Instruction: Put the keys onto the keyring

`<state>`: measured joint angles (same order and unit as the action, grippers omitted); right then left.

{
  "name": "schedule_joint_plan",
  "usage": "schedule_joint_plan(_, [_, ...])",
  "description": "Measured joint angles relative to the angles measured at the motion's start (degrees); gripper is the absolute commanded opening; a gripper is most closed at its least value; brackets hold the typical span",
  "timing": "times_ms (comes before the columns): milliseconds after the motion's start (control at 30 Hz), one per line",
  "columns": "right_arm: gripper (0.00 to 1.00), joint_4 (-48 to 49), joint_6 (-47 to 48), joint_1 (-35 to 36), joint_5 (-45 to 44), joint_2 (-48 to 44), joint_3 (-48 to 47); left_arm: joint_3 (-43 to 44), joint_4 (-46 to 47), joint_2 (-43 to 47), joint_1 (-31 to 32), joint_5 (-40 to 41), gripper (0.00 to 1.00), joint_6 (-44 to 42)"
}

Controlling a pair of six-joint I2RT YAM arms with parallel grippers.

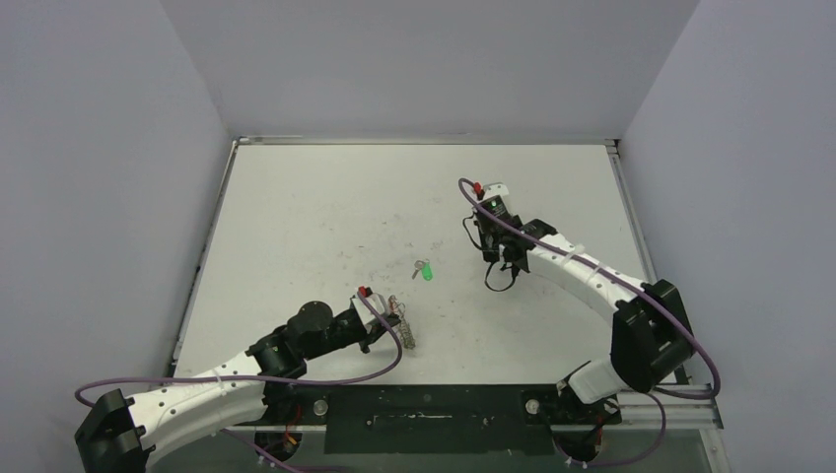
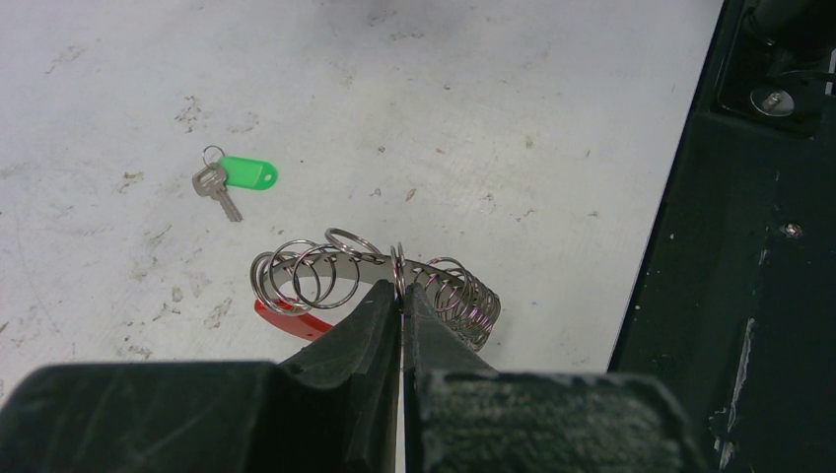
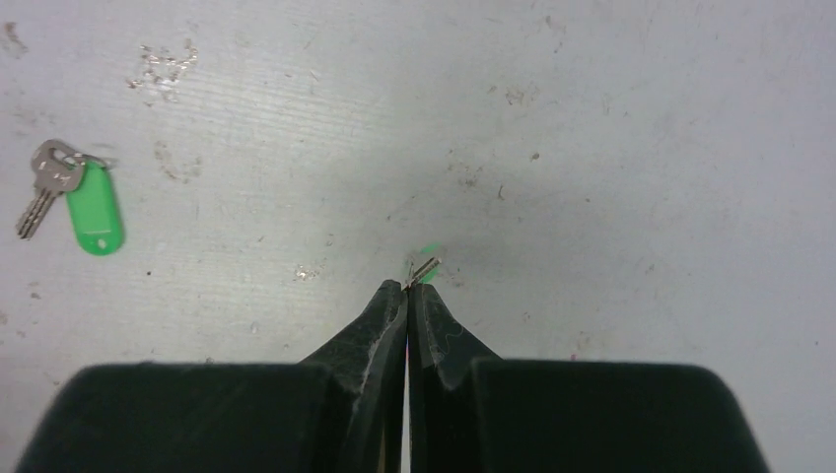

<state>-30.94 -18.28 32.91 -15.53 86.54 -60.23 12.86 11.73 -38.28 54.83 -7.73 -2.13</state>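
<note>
The keys [image 1: 424, 270], silver with a bright green tag, lie flat mid-table; they also show in the left wrist view [image 2: 237, 177] and the right wrist view [image 3: 74, 197]. The keyring [image 2: 325, 271], a metal band carrying several wire rings with a red segment [image 2: 286, 317], hangs from my left gripper near the table's front; it also shows in the top view [image 1: 403, 323]. My left gripper [image 2: 401, 296] is shut on one upright wire ring of it. My right gripper [image 3: 407, 288] is shut, and a tiny silvery piece [image 3: 425, 267] sticks out from its tips, right of the keys.
The black mounting rail [image 2: 749, 246] runs along the table's front edge, just in front of the keyring. Grey walls [image 1: 118, 148] enclose the white, scuffed table [image 1: 325, 207] on three sides. Purple cables [image 1: 375, 365] loop near both arms.
</note>
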Motion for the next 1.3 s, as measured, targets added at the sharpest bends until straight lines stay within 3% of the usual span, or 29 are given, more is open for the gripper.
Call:
schedule_joint_plan(233, [0.0, 0.74, 5.92, -1.07, 7.21, -5.18, 0.5, 0.0, 0.02, -0.04, 0.26, 0.0, 0.0, 0.0])
schedule_joint_plan(667, [0.0, 5.42, 11.74, -0.85, 28.94, -13.38, 5.73, 0.02, 0.94, -1.01, 0.26, -0.02, 0.0, 0.2])
schedule_joint_plan(1300, [0.0, 9.31, 15.3, 3.96, 46.58, -17.03, 9.84, 0.92, 2.71, -2.51, 0.37, 0.02, 0.0, 0.48])
